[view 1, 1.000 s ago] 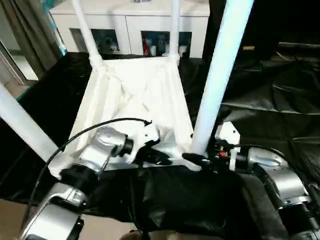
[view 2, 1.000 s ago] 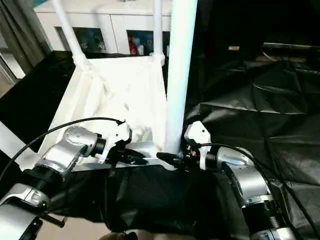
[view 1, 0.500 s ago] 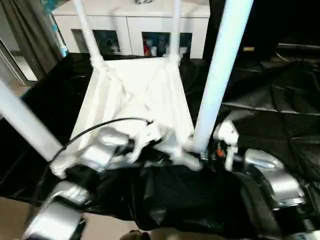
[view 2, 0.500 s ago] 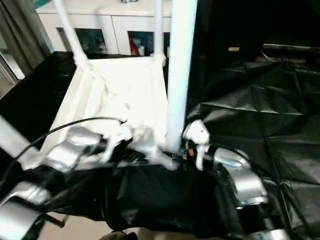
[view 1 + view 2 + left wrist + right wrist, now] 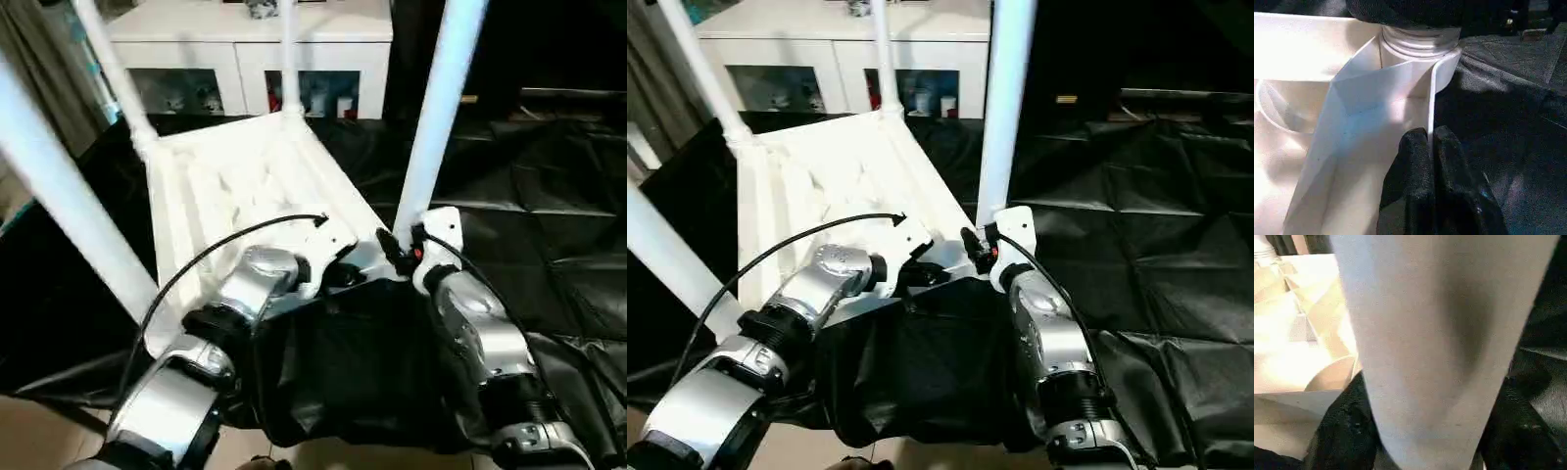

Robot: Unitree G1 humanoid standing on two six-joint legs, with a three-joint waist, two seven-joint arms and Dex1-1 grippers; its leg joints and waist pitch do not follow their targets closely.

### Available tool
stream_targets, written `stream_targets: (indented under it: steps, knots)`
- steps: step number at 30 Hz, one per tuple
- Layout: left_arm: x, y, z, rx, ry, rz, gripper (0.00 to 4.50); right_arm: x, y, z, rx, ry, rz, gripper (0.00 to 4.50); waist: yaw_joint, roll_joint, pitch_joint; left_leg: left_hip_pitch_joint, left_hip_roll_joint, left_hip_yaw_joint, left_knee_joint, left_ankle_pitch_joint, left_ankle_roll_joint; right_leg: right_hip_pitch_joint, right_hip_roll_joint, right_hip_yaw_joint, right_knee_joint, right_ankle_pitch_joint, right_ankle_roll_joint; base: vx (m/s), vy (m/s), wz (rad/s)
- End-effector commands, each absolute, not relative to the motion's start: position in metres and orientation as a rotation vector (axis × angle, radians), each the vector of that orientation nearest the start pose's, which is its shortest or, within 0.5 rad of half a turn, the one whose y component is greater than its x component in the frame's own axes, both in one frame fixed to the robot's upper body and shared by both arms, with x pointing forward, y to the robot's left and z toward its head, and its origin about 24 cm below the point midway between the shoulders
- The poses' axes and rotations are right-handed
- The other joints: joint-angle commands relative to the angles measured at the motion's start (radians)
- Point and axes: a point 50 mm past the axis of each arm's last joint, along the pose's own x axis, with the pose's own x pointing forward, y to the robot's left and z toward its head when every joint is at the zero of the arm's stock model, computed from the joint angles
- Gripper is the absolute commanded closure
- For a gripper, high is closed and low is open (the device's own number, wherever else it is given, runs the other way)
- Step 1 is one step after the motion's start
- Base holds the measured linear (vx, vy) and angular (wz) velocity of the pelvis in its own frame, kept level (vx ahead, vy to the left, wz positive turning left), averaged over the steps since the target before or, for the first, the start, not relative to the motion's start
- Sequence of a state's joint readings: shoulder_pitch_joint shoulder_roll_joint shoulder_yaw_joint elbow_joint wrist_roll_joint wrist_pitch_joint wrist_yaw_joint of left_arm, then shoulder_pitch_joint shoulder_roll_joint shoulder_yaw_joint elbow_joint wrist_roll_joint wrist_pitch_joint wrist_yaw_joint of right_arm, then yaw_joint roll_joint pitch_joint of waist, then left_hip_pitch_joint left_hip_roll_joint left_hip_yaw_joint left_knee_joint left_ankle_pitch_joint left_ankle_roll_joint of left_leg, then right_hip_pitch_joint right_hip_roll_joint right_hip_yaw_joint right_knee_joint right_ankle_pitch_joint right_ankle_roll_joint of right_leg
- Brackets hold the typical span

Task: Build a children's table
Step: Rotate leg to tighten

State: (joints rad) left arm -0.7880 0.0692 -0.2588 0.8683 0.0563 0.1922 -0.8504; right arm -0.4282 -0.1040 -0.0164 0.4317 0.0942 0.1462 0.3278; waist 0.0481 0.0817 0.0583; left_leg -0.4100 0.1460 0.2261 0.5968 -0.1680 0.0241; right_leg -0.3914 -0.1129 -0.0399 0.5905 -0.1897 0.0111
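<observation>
Nearest to us, our silver forearms reach forward over a black sheet [image 5: 549,196]. Our left gripper [image 5: 1429,147] is clamped on the thin near edge wall of the tabletop [image 5: 245,176], one black finger on each side of it, just short of a corner socket. Our right gripper [image 5: 1415,431] is closed around the near right leg [image 5: 436,108] low down, its black fingers [image 5: 1339,431] pressing on both sides of the tube just above its socket.

The tabletop lies upside down on the black sheet, ribs up, tilted across our view. All four legs stand in its corners: the near left leg [image 5: 69,196] leans across the left side, and the far left leg [image 5: 108,69] and far right leg [image 5: 288,49] rise at the back corners.

Beyond it stands a white cabinet [image 5: 255,49] with glass fronts.
</observation>
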Motion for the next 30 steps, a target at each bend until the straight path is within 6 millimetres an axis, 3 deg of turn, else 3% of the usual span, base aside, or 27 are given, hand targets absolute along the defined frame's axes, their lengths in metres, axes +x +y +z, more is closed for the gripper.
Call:
stream_targets:
  steps: [1,2,3,7,12,17,19,21,24,27,30]
  knots:
    - [0.345,0.04,0.063,0.253,0.361,-1.154,4.5,0.316,-0.1,0.036,0.079,0.227,0.575,1.6,-0.005,-0.017,-0.058,0.047,0.078,-0.064,-0.1,-0.478,-0.049,0.007,-0.055,0.028,-0.091,-0.384,-0.157,0.0,0.0,0.0]
    - [0.343,0.044,0.063,0.259,0.359,-1.183,4.5,0.315,-0.102,0.039,0.059,0.214,0.619,1.6,-0.008,-0.016,-0.058,0.044,0.079,-0.065,-0.101,-0.468,-0.044,0.009,-0.056,0.028,-0.09,-0.375,-0.162,0.0,0.0,0.0]
    - [0.342,0.046,0.063,0.26,0.36,-1.197,4.5,0.315,-0.103,0.04,0.048,0.209,0.638,1.27,-0.008,-0.018,-0.059,0.042,0.08,-0.064,-0.102,-0.456,-0.039,0.011,-0.055,0.027,-0.089,-0.36,-0.165,0.0,0.0,0.0]
    - [0.335,0.062,0.061,0.283,0.373,-1.32,4.5,0.306,-0.12,0.048,-0.012,0.195,0.822,1.27,-0.007,-0.022,-0.064,0.038,0.08,-0.057,-0.096,-0.389,-0.004,0.019,-0.055,0.03,-0.082,-0.275,-0.196,0.0,0.0,0.0]
    - [0.327,0.08,0.059,0.312,0.401,-1.427,4.5,0.295,-0.141,0.055,-0.049,0.204,0.979,1.27,0.01,-0.019,-0.073,0.032,0.086,-0.05,-0.08,-0.243,0.072,0.031,-0.054,0.025,-0.059,-0.115,-0.256,0.0,0.0,0.0]
    - [0.321,0.095,0.06,0.312,0.42,-1.5,4.5,0.289,-0.159,0.061,-0.096,0.211,1.064,1.27,0.028,-0.015,-0.082,0.032,0.088,-0.045,-0.067,-0.141,0.121,0.026,-0.05,0.02,-0.038,0.025,-0.294,0.0,0.0,0.0]
    - [0.32,0.098,0.06,0.312,0.422,-1.511,4.5,0.287,-0.162,0.062,-0.098,0.215,1.084,1.27,0.035,-0.014,-0.079,0.033,0.088,-0.043,-0.067,-0.161,0.121,0.022,-0.05,0.02,-0.042,-0.007,-0.294,0.0,0.0,0.0]
    - [0.32,0.102,0.06,0.314,0.423,-1.512,4.5,0.285,-0.164,0.064,-0.104,0.218,1.11,1.27,0.041,-0.016,-0.075,0.034,0.089,-0.044,-0.073,-0.218,0.094,0.021,-0.053,0.022,-0.049,-0.091,-0.283,0.0,0.0,0.0]
    - [0.319,0.107,0.061,0.316,0.427,-1.523,4.5,0.28,-0.167,0.065,-0.103,0.231,1.153,1.61,0.039,-0.016,-0.071,0.037,0.091,-0.047,-0.081,-0.277,0.054,0.02,-0.053,0.024,-0.056,-0.176,-0.264,0.0,0.0,0.0]
    - [0.319,0.107,0.061,0.315,0.427,-1.525,4.5,0.28,-0.167,0.065,-0.092,0.23,1.162,1.8,0.038,-0.017,-0.07,0.039,0.09,-0.047,-0.084,-0.299,0.03,0.017,-0.054,0.026,-0.06,-0.198,-0.256,0.0,0.0,0.0]
    - [0.318,0.107,0.061,0.312,0.427,-1.531,4.5,0.279,-0.165,0.065,-0.081,0.229,1.176,2.02,0.039,-0.022,-0.071,0.037,0.091,-0.048,-0.082,-0.282,0.033,0.018,-0.056,0.027,-0.057,-0.176,-0.259,0.0,0.0,0.0]
